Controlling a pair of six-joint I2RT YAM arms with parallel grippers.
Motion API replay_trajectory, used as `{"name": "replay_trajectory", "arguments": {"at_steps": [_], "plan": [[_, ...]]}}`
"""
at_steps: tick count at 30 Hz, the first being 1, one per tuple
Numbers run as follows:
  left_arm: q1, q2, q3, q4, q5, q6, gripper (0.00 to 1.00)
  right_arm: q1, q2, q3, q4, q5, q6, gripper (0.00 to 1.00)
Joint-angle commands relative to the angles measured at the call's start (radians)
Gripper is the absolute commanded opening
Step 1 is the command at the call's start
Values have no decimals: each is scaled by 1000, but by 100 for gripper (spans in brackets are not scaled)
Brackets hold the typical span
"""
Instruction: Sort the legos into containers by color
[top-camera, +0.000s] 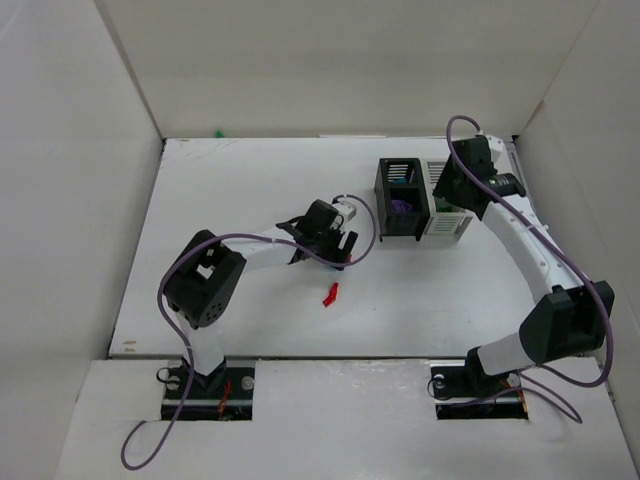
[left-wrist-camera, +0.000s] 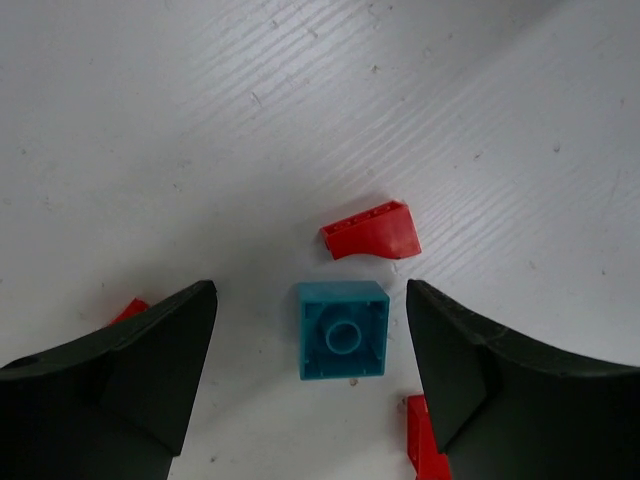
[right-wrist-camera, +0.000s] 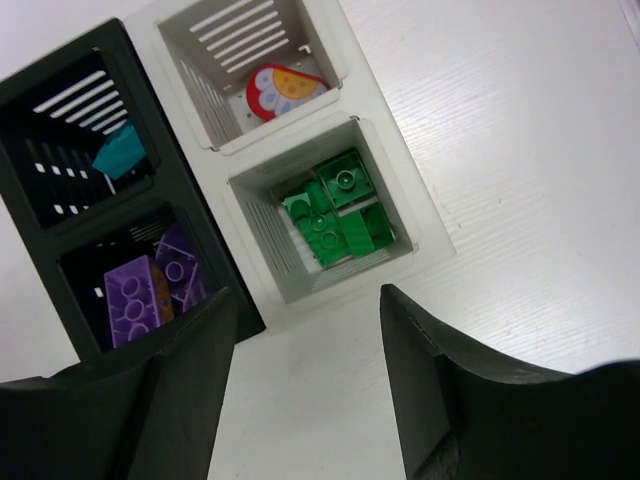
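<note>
White table (top-camera: 230, 180) fills the centre of your top view. The left arm (top-camera: 215, 275) reaches from lower left to mid-frame. The right arm (top-camera: 530, 260) arcs up the right side.

Black slatted plastic bin (top-camera: 400, 200) and white slatted plastic bin (top-camera: 452, 222) stand joined side by side, upper right of centre. Right wrist view shows two compartments in each:
- Black, upper: a teal piece (right-wrist-camera: 122, 152).
- Black, lower: purple bricks (right-wrist-camera: 140, 295).
- White, upper: a round red-and-yellow piece (right-wrist-camera: 283, 88).
- White, lower: green bricks (right-wrist-camera: 335, 215).

Right gripper (right-wrist-camera: 305, 295) is above the bins' near edge, with its jaws apart and nothing between them.

Left gripper (left-wrist-camera: 310, 298) is low over the table, jaws wide. They straddle a small teal square brick (left-wrist-camera: 341, 330) at lower centre of the left wrist view, with a gap on both sides and no contact. A red sloped brick (left-wrist-camera: 372, 232) lies just above it. You'll see more red bits at the lower right and left edges, partly hidden by the fingers.
</note>
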Motion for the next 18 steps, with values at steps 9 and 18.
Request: {"name": "replay_trajectory", "arguments": {"at_steps": [9, 18], "plan": [[3, 33, 45, -19, -36, -8, 53, -13, -21, -41, 17, 17, 4, 64], [3, 12, 54, -48, -78, -27, 34, -13, -40, -41, 17, 17, 4, 64]]}}
